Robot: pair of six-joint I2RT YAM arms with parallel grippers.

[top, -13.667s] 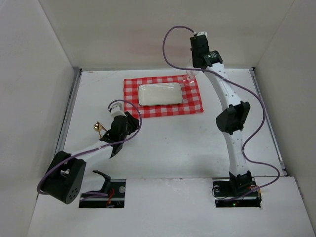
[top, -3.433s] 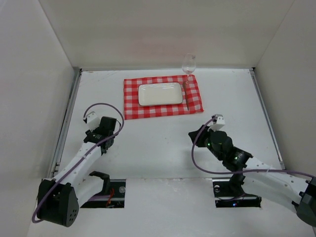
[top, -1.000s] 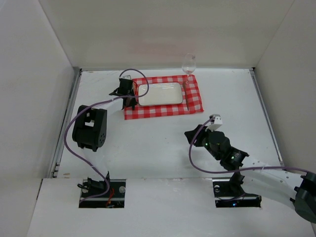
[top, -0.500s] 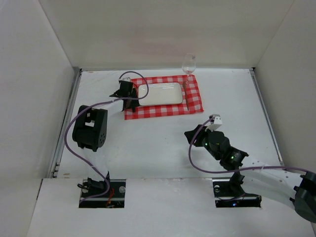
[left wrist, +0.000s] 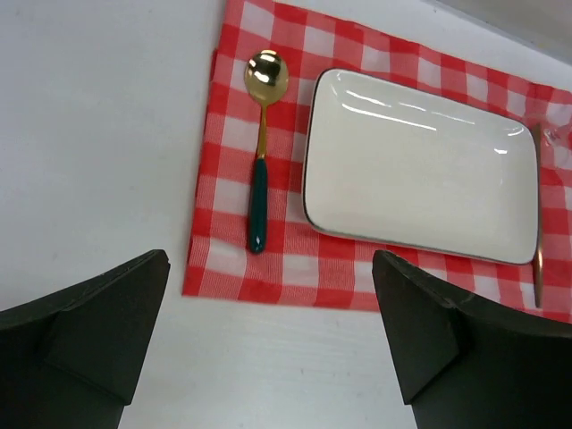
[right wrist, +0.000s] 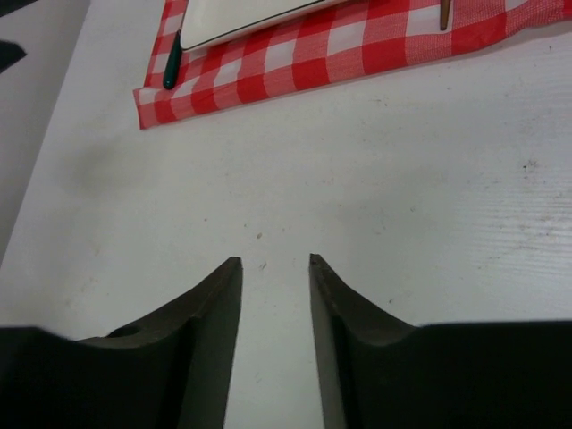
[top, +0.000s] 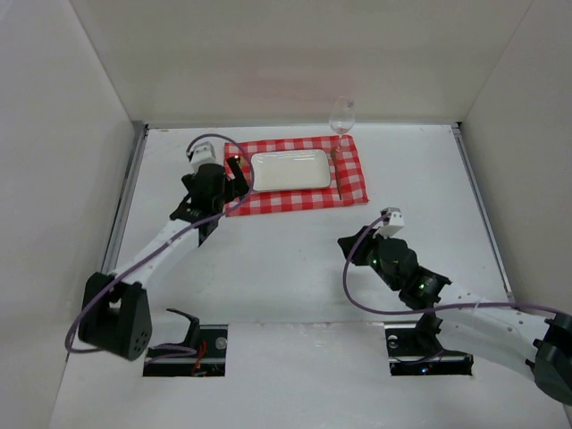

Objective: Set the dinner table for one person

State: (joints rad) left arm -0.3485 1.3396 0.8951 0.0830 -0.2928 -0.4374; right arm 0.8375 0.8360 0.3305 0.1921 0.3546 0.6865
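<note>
Matte-white dinner table [top: 295,268] seemingly set with gold green-handled spoon [left wrist: 259,170], white rectangular plate [left wrist: 420,165] and clear wineglass [top: 341,114]; left gripper [left wrist: 270,259] gapes empty, right gripper [right wrist: 275,261] narrowly parted, empty.

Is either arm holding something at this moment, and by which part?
Nothing is held. The left gripper is open and empty; the spoon lies free on the checked cloth. The right gripper is empty too, over the dinner table.
</note>
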